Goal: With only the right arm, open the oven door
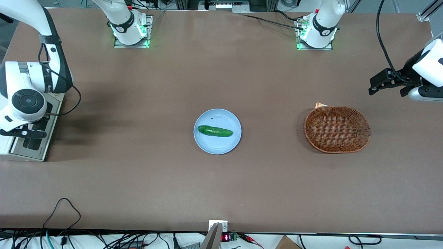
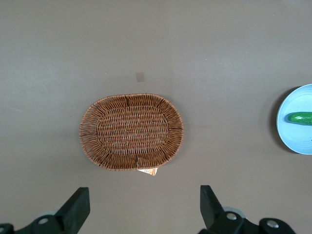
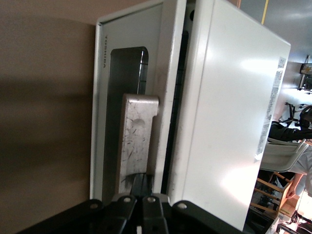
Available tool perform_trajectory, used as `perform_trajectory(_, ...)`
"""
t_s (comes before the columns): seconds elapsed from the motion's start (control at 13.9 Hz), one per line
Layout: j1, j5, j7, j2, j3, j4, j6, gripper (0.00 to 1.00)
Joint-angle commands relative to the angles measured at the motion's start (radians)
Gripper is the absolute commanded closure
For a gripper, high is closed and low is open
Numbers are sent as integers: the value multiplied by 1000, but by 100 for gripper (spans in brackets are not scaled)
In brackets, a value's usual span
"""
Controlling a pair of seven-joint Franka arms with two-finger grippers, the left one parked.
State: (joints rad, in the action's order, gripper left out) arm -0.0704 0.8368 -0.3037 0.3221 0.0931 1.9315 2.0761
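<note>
The off-white oven [image 1: 4,147] stands at the working arm's end of the table, and its box body fills the right wrist view [image 3: 229,122]. The oven door [image 3: 105,107] is an off-white frame around dark glass [image 3: 127,73]. It stands almost upright with a narrow dark gap [image 3: 176,112] between it and the body. The silver bar handle [image 3: 138,136] sticks out from the door. My right arm [image 1: 24,83] reaches down over the oven. Its gripper [image 3: 144,184] sits at the end of the handle with the fingers pressed together. It also shows in the front view [image 1: 30,134], over the door [image 1: 33,142].
A light blue plate [image 1: 221,143] with a green cucumber [image 1: 214,131] lies mid-table. A brown wicker basket [image 1: 337,129] lies toward the parked arm's end, with a small paper tag [image 1: 320,104] at its rim. Black cables hang along the table edge nearest the front camera [image 1: 62,211].
</note>
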Motion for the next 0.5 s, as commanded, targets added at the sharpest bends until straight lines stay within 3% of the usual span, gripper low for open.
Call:
perform_trajectory(0.0,-9,-44,-28,35,-1,38,121,100)
perform_trajectory(0.43,-9,-105,-20,61,-10,40,167,100)
